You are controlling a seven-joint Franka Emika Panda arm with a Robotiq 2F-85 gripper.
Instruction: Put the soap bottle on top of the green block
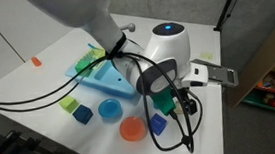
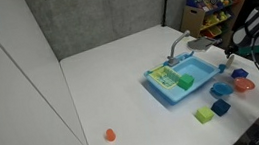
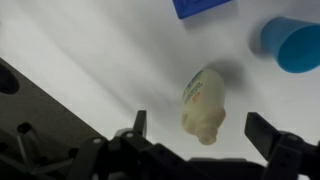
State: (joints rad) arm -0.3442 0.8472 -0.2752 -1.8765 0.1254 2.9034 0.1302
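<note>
A cream plastic soap bottle [image 3: 204, 100] with a printed label stands upright on the white table, cap end toward me. My gripper [image 3: 203, 137] is open just above it, with one finger on each side of the cap end, not touching it. In both exterior views the gripper [image 1: 170, 104] [image 2: 237, 63] hangs low over the table's edge area but doesn't fully hide the bottle. A green block [image 1: 70, 103] [image 2: 205, 115] sits on the table away from the gripper. No blue bottle shows.
A blue toy sink tray [image 1: 106, 82] [image 2: 168, 90] holds green pieces. A blue cup [image 3: 290, 45], a blue block [image 3: 205, 6], an orange bowl [image 1: 132, 129], a blue bowl [image 1: 109, 110] and blue cubes [image 1: 82, 114] lie around. An orange cone [image 2: 110, 135] stands far off.
</note>
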